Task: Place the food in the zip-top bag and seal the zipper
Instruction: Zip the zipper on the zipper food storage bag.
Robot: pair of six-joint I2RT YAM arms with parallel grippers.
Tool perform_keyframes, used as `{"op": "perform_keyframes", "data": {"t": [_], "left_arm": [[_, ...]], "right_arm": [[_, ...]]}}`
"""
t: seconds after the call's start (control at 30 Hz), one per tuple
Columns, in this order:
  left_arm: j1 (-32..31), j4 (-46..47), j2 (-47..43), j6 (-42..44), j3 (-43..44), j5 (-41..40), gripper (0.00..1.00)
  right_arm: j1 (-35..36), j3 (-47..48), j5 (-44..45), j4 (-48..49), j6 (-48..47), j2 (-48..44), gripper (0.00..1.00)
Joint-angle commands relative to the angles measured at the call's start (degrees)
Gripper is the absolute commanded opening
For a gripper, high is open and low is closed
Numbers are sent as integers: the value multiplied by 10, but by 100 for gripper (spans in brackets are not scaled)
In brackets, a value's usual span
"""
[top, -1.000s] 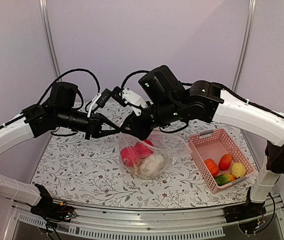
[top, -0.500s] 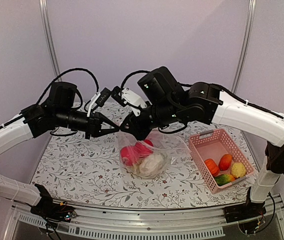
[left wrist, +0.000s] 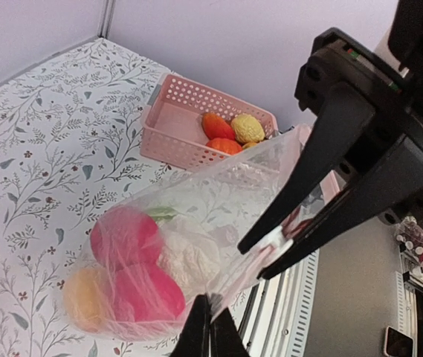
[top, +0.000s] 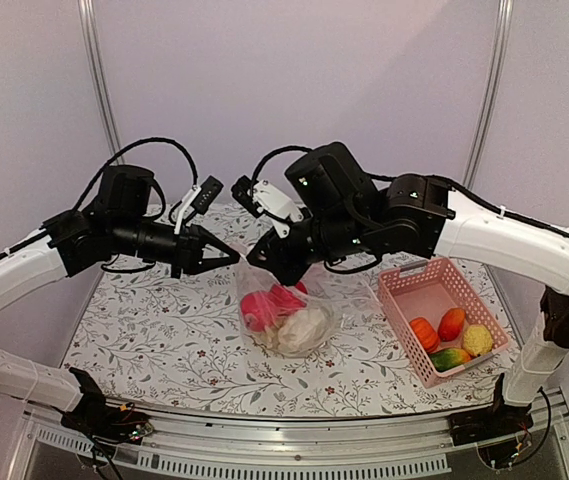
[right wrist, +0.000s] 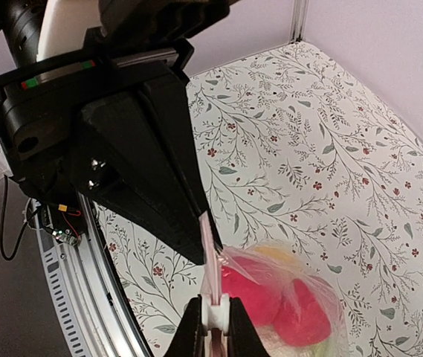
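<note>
Pale lilac walls stand behind a bench (top: pixel 164 330) covered with a cloth printed with leaves and twigs. In the middle the zip-top bag (top: pixel 349 285), thin, clear and floppy, hangs with its bottom on the cloth. It holds glossy red round fruits (top: pixel 264 305), a bumpy white cauliflower (top: pixel 304 325) and a yellow piece. The left pincer (left wrist: pixel 210 327) is clamped together on the end of the zipper (right wrist: pixel 210 245), a thin pink strip. The right pincer (right wrist: pixel 215 320), just beside it, is pinched on the small white slider tab (right wrist: pixel 215 311). The step in hand seems to be sealing. Next, the slider should run along the strip while the left side keeps it tight. At the right, the pink slotted basket (top: pixel 409 285) holds orange, yellow and green pieces.
</note>
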Motion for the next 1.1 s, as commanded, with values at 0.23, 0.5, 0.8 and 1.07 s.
{"op": "perform_keyframes", "data": {"t": [0.23, 0.5, 0.8, 1.07], "left_arm": [[26, 8, -19, -3, -7, -21, 0], [36, 7, -26, -10, -9, -49, 0], [52, 11, -28, -22, -13, -67, 0], [73, 15, -34, -33, -17, -83, 0]], "right_arm": [[4, -25, 19, -28, 13, -45, 0], [4, -47, 24, -27, 21, -59, 0], [3, -69, 30, -25, 33, -76, 0], [3, -96, 40, -24, 44, -96, 0]]}}
